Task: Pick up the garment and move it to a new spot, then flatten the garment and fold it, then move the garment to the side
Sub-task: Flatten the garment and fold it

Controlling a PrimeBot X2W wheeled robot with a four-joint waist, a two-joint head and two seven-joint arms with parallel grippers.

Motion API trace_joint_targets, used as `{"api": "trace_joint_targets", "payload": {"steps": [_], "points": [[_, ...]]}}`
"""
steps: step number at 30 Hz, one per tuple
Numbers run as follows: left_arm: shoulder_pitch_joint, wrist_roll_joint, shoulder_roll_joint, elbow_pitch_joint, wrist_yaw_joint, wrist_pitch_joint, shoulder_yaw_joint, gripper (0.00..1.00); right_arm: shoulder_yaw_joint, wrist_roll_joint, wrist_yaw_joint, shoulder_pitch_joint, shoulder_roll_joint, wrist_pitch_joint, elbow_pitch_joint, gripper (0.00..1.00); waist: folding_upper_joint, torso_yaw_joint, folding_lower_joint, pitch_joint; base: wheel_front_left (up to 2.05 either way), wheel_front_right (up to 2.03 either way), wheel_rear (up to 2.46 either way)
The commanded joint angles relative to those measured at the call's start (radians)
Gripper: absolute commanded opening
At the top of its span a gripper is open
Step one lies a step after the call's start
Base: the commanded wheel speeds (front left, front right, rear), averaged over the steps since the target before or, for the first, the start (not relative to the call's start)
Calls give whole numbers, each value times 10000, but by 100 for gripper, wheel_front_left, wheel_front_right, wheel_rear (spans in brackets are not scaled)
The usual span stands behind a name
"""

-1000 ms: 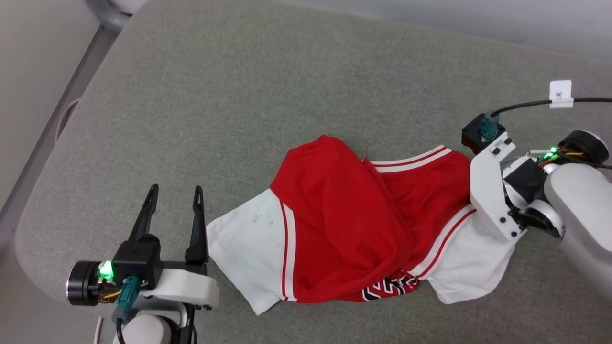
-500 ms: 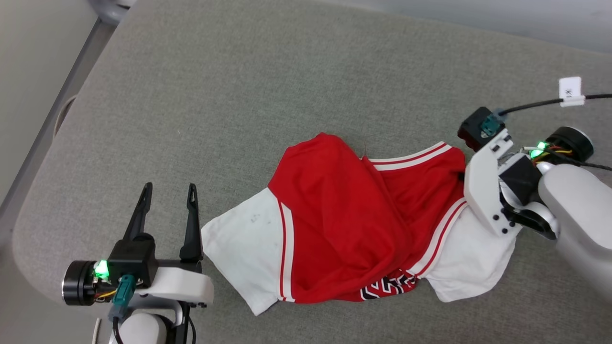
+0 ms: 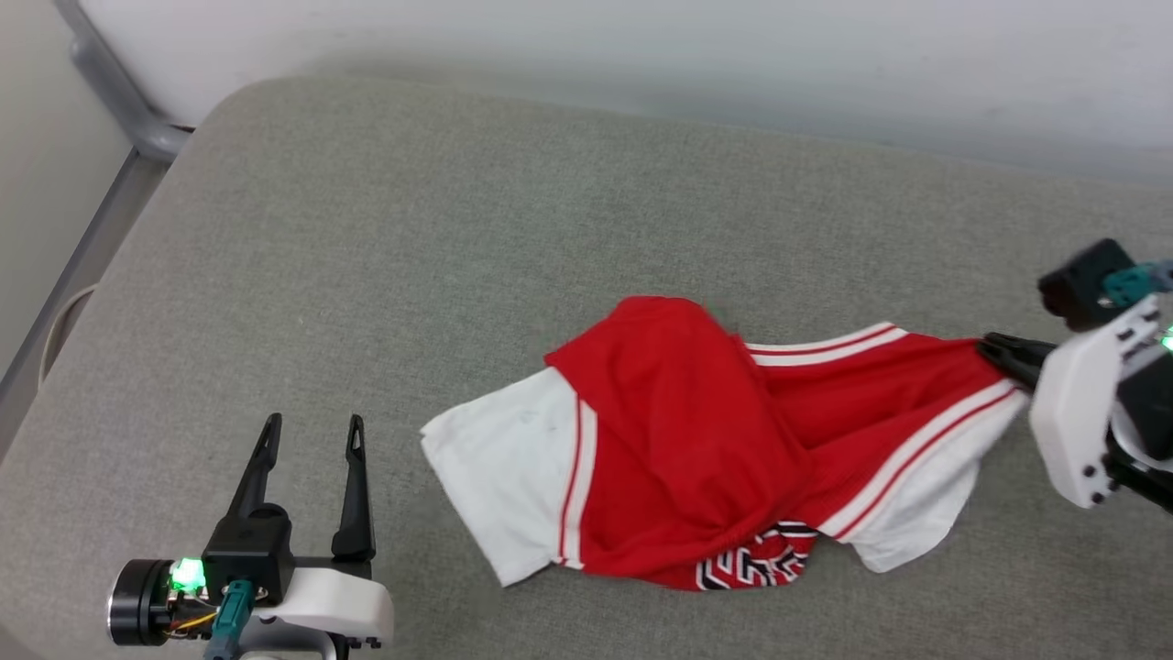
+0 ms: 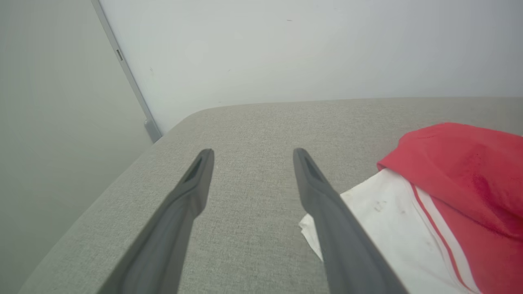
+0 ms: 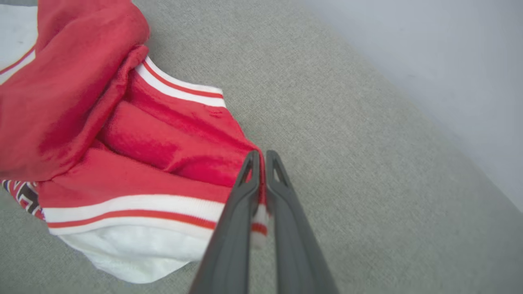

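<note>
Red garment (image 3: pixel 696 458) between right fingers (image 5: pixel 233 228)

the right gripper (image 5: pixel 262 157) has pinched shut on the red edge of the garment (image 3: pixel 696 449) by the striped sleeve trim (image 3: pixel 926 440) and drawn it toward the robot's right, so that side now stretches out taut (the head camera has tipped up too, bringing the wall (image 3: pixel 641 55) into frame).

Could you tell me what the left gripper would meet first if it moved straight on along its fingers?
Nothing soon, it seems: ahead of the left gripper lies bare grey cushion, then the white wall. The garment lies off to its right, outside that line. Depth is unclear.
</note>
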Motion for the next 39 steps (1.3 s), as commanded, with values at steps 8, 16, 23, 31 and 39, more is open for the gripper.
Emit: {"api": "trace_joint_targets", "payload": {"steps": [8,16,23,31,39], "points": [[154,273,-248,-49,-254,-25,143,100,-3249,-775,-16,2044,-62,1510,-2327,0,0,-44,0,-92,0,0,0],[-354,363,-543,-15,-544,-27,144,100,-3824,-1745,-16,1361,672,2575,-1842,0,0,471,0,690,0,0,0],[-899,395,-834,30,-742,-27,129,100,-3139,-2515,-16,-539,1418,2794,452,0,0,985,0,1509,0,0,0],[-1302,447,-1056,161,-912,-27,186,100,-1817,-2843,-16,-1987,2301,2468,3259,0,0,1339,0,1966,0,0,0],[-1161,585,-1148,271,-905,-26,403,100,-961,-2203,-10,-2341,2322,2133,4619,37,0,1251,0,1777,0,0,0]]}}
